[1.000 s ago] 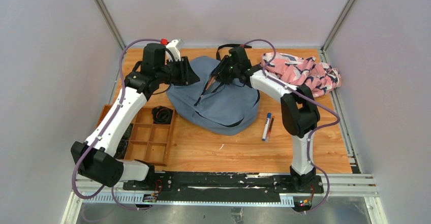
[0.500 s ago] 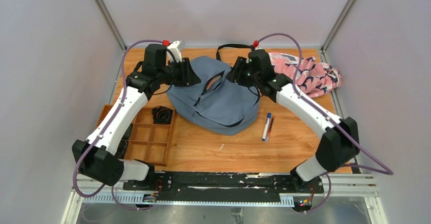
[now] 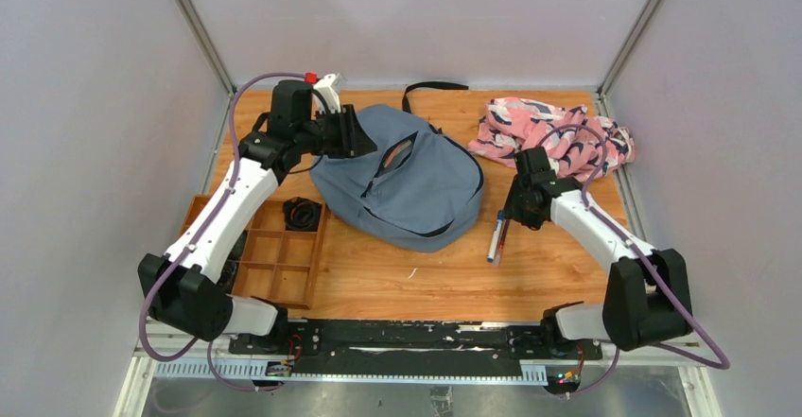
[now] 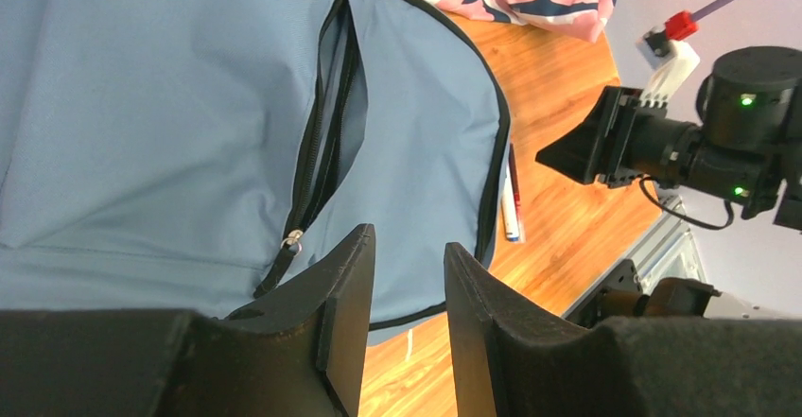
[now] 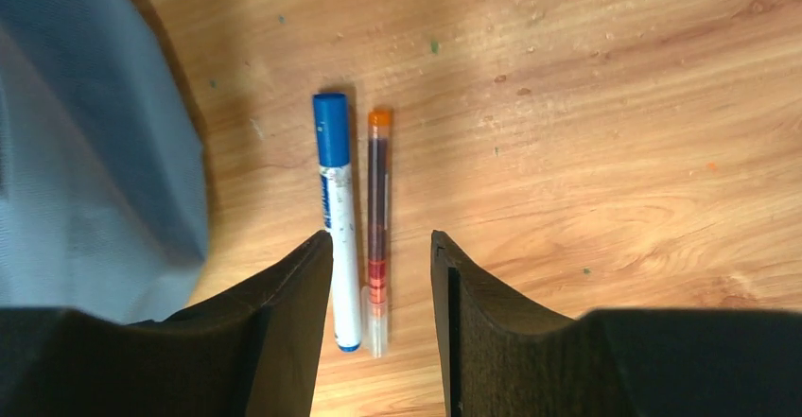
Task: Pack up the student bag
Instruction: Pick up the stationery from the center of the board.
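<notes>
1. Pickup of something to pack looks like the step in hand. The right gripper (image 5: 380, 237), half open and empty, hangs above a blue-capped white marker (image 5: 340, 218) and a slim orange-capped red pen (image 5: 377, 218) on the wooden table (image 5: 615, 152).
2. Next move: descend, straddle one, and close.
3. The large grey-blue fabric student bag (image 3: 407, 185) lies just left of that gripper, its zip gaping. The left gripper (image 4: 407, 242), narrowly open and holding nothing, sits at the bag's edge.

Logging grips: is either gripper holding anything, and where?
Nothing is held. Right gripper hangs open over the marker and pen; left gripper is open by the bag, gap empty.
</notes>
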`<state>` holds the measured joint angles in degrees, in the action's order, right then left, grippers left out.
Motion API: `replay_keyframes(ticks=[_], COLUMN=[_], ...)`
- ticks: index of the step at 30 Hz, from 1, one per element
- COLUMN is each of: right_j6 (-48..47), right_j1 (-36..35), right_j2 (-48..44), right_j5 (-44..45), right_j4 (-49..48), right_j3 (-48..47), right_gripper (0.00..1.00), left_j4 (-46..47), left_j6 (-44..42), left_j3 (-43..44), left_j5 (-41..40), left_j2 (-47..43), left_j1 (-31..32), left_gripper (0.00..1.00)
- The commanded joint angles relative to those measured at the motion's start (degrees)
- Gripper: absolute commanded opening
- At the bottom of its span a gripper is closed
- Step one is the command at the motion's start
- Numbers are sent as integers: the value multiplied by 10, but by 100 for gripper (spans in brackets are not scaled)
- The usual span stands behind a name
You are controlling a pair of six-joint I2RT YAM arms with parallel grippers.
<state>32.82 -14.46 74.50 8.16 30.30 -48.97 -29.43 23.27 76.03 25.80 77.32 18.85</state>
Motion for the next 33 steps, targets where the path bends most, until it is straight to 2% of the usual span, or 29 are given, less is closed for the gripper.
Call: replay_keyframes(ticks=[1, 11, 19, 21, 23, 25, 26, 33], right_j6=[-21, -29, -25, -25, -23, -19, -15, -22], right_j1=[3, 3, 3, 3, 3, 5, 6, 9], right_j2=[33, 106, 128, 126, 118, 106, 99, 16], right_j5=[17, -31, -10, -5, -6, -10, -12, 6], right_j4=[22, -11, -17, -16, -12, -3, 6, 71], right_j3=[12, 20, 41, 44, 44, 39, 33, -31], right_gripper=[46, 41, 39, 34, 21, 3, 0, 0], left_j4=[25, 13, 16, 16, 16, 14, 15, 19], left_j6=[14, 14, 17, 15, 15, 15, 16, 26], left_j3=[-8, -11, -17, -17, -18, -19, -21, -25], left_j5=[6, -8, -4, -4, -6, -8, -9, -12], left_j2=[4, 6, 7, 6, 6, 6, 6, 14], left_j1=[0, 0, 0, 0, 0, 0, 0, 0], left_gripper=[40, 40, 40, 40, 40, 40, 40, 40])
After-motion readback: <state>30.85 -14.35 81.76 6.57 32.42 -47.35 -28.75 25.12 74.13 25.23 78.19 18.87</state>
